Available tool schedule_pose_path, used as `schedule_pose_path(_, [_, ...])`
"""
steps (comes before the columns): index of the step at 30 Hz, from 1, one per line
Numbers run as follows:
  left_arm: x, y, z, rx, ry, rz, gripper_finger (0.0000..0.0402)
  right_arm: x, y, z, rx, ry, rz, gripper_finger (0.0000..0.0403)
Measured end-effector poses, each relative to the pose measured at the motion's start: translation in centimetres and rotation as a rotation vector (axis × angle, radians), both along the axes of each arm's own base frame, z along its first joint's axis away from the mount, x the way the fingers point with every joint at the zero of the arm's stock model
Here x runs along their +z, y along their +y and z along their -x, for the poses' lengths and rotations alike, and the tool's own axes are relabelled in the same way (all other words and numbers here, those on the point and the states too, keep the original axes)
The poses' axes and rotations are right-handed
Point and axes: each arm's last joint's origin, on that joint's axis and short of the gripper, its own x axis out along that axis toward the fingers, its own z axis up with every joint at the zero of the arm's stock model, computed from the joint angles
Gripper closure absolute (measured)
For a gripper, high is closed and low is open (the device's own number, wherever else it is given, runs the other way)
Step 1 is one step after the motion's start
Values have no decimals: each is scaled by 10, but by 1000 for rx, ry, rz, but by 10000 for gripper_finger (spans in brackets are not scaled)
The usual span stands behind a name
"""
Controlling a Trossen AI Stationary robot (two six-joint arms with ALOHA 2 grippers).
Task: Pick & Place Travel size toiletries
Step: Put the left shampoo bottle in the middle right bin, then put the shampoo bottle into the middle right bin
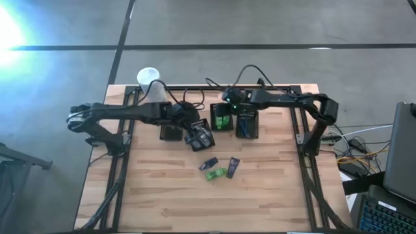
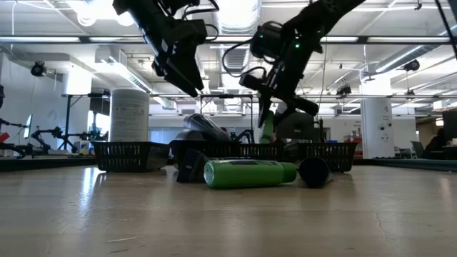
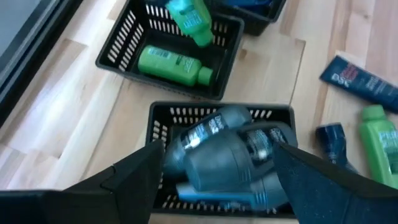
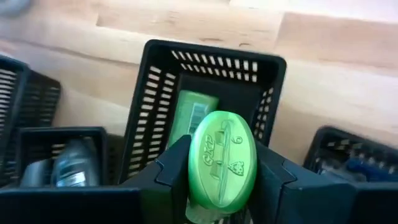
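loose stuff up front: a green bottle lies on its side on the bare tabletop, with a dark flat tube just beside it and another dark blue piece next to that. In the low view the green bottle sits nearest the camera with dark items on either side.

left tool: left tool hangs right over the tilted basket, fingers spread wide and gripping nothing. The grey oval bottles are piled in that basket, right below and between the fingers.

left-side basket: one more black basket sits just to the left of the tilted one, can't tell what's in it.

right tool: right tool is clamped narrow on a green bottle, base facing the wrist camera. It's held above the middle basket, and there's already another green bottle lying inside.

middle basket from above: green contents show at the basket under the right arm.

blue basket: the next basket to the right holds blue things, too small to tell exactly what.

back edge: a white canister stands at the far left corner of the tabletop, well apart from the baskets.
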Motion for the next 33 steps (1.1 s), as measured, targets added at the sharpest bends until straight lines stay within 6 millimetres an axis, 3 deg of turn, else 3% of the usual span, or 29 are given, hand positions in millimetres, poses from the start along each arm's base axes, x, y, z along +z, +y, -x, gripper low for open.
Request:
schedule_pose_path(5, [6,0,6,-12,-1,-18,97,5,-23,-15,52,59,-69,295])
schedule_pose_path(9, [5,-1,11,-10,7,-19,97,-8,-49,-24,72,80,-177,295])
schedule_pose_path(12, [1,-2,17,-3,20,-11,97,-14,-61,-31,90,125,-235,278])
schedule_pose_path(18, [-13,-4,34,48,46,35,97,-23,-65,-42,185,255,-312,222])
schedule_pose_path(24, [-21,-8,54,84,33,74,97,-8,-58,-52,247,313,-241,167])
schedule_pose_path(30, [-19,-13,74,49,-10,103,97,46,-38,-57,279,274,-50,130])
schedule_pose_path(33, [-22,-17,83,17,-21,147,97,61,-19,-59,345,272,-26,117])
